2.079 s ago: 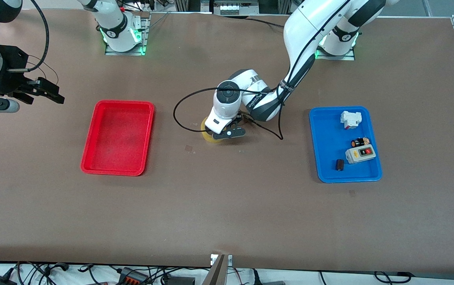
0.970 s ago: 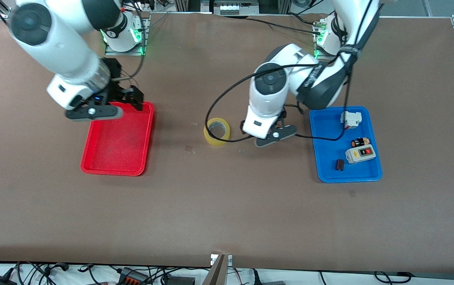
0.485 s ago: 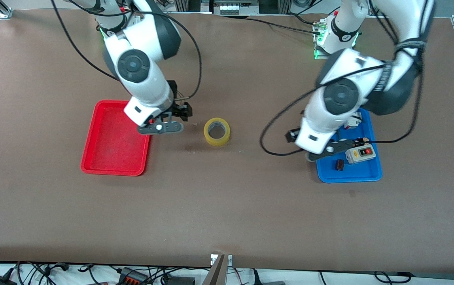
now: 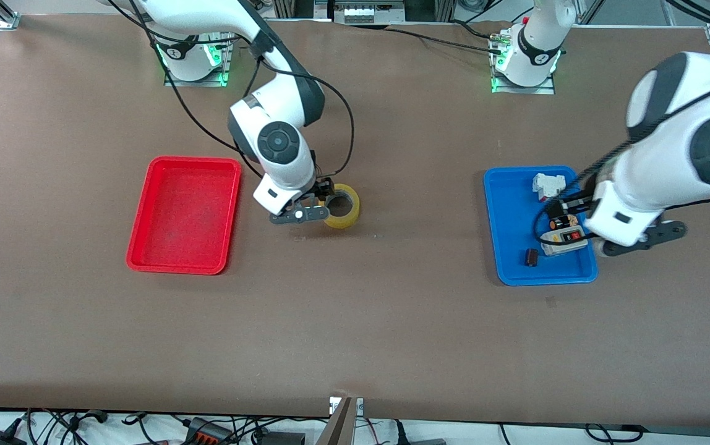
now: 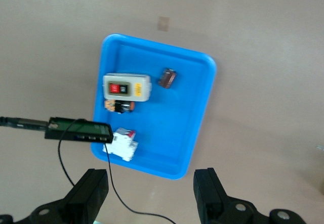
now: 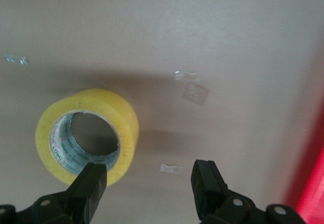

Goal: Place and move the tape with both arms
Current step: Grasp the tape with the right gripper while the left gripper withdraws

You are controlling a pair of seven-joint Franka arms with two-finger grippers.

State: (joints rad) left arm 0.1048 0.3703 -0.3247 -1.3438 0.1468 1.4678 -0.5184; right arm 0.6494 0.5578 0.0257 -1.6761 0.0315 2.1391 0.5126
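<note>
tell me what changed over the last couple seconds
The left tool let go of the translucent yellow tape roll on the brown table and swung off to over the blue plastic tray. The right tool, open, came across the red plastic tray to the roll. Roll and trays stayed put.

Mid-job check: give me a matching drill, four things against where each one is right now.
Things:
1. tape
2. white switch box
3. right tool
4. left tool

Places:
A. in the blue tray
B. open, above the blue tray's end of the table
C. flat on the bare table between the red tray and the blue tray
D. open, low beside the tape, on its red-tray side

Pairs: 1-C, 2-A, 3-D, 4-B
</note>
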